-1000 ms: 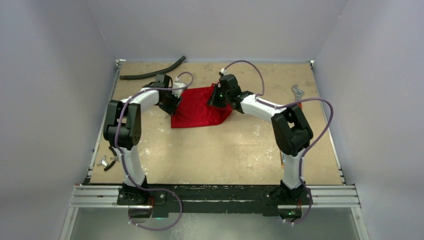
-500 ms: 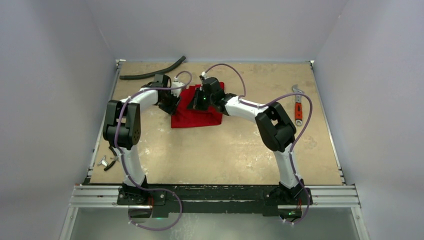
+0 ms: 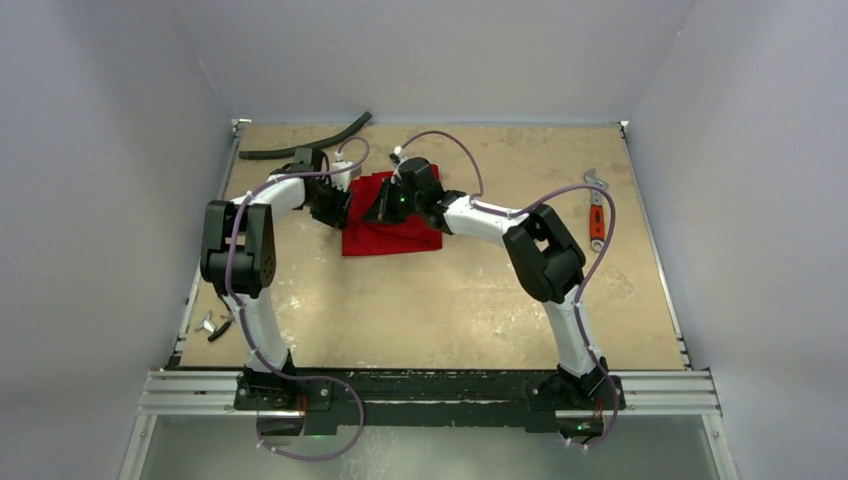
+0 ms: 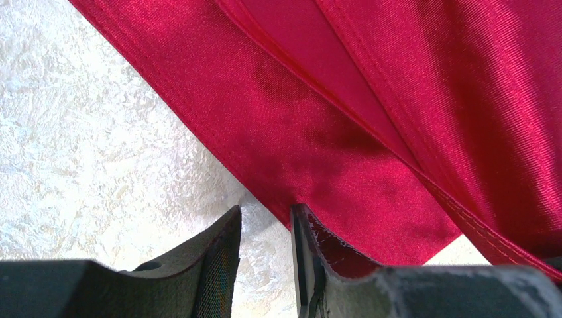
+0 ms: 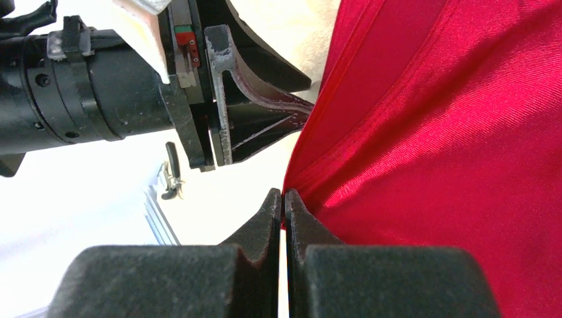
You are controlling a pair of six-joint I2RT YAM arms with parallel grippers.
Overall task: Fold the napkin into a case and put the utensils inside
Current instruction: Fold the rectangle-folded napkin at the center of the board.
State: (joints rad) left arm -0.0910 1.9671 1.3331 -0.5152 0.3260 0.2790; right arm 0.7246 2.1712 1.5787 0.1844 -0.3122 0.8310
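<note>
The red napkin (image 3: pixel 395 236) lies partly folded on the table's far middle. In the right wrist view my right gripper (image 5: pixel 283 197) is shut on a pinched edge of the napkin (image 5: pixel 450 165), holding that fold over the cloth's left part. My left gripper (image 4: pixel 265 215) is open at the napkin's (image 4: pixel 344 99) left edge; bare table shows between its fingers and one fingertip (image 4: pixel 306 228) touches the cloth. From above, the left gripper (image 3: pixel 338 206) and right gripper (image 3: pixel 379 210) sit close together. The utensils (image 3: pixel 216 322), small metal pieces, lie at the table's left edge.
A black curved hose (image 3: pixel 305 145) lies at the far left. An orange-handled wrench (image 3: pixel 596 215) lies at the right side. The left gripper's body (image 5: pixel 252 112) stands just beyond my right fingertips. Grey walls enclose the table on three sides.
My right gripper has moved left with the napkin's edge, folding the right part over so the cloth looks narrower. The left arm has shifted slightly back and left.
</note>
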